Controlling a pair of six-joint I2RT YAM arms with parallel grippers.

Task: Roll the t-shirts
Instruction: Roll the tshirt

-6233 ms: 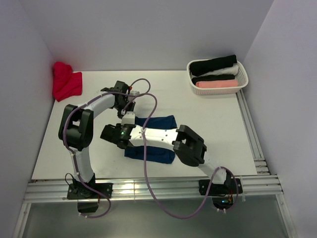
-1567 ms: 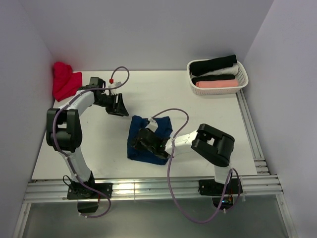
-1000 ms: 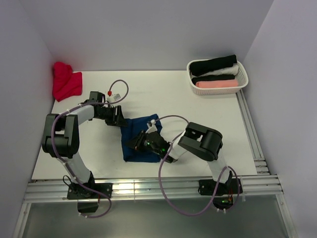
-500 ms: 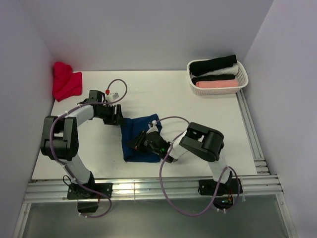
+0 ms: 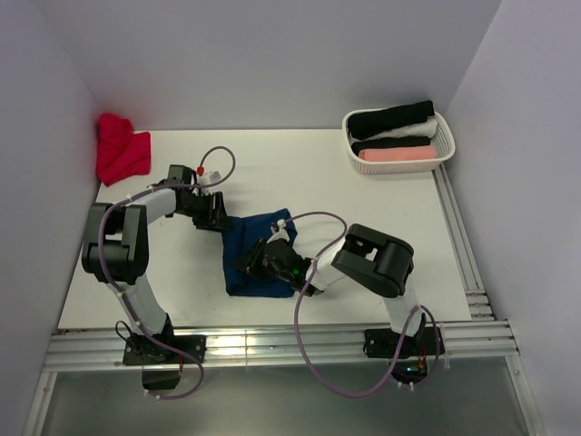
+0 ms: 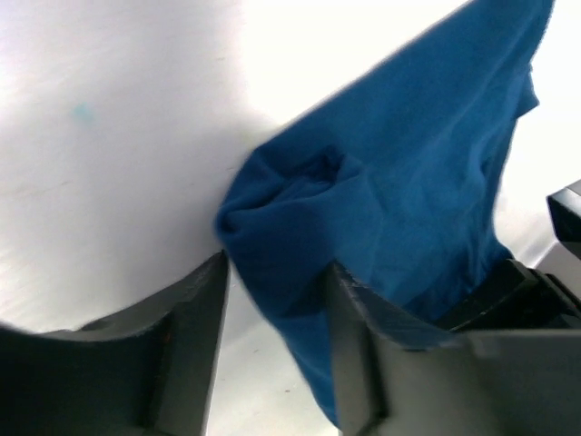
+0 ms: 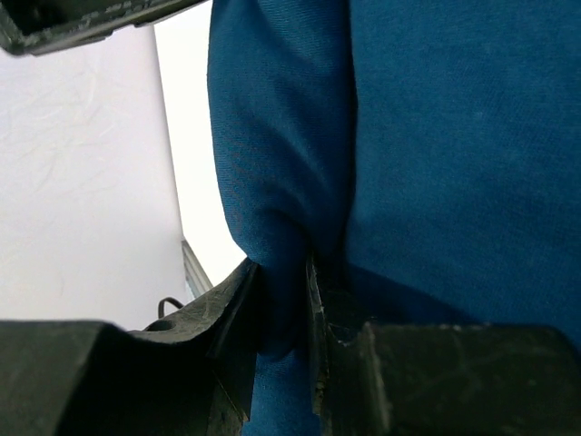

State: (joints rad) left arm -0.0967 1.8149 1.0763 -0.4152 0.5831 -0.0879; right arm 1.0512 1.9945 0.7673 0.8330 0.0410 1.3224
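A navy blue t-shirt [image 5: 263, 238] lies crumpled in the middle of the table. My left gripper [image 5: 218, 221] is low at its upper-left corner. In the left wrist view that gripper [image 6: 277, 268] is open, with the bunched corner [image 6: 290, 213] between its fingers and table showing beside the cloth. My right gripper [image 5: 256, 263] lies on the shirt's near half. In the right wrist view it [image 7: 283, 272] is shut on a thick fold of the navy cloth [image 7: 272, 182]. No chest print shows. A red t-shirt [image 5: 120, 150] is heaped at the back left corner.
A white basket [image 5: 445, 136] at the back right holds rolled black [image 5: 392, 117], white [image 5: 408, 133] and pink [image 5: 395, 153] t-shirts. Aluminium rails [image 5: 463, 245] run along the right and near edges. Purple cables [image 5: 313, 218] arc over the shirt.
The left gripper came down from the back left to the shirt's corner. The right gripper pulled the shirt a little leftward. Over the last second both have barely moved.
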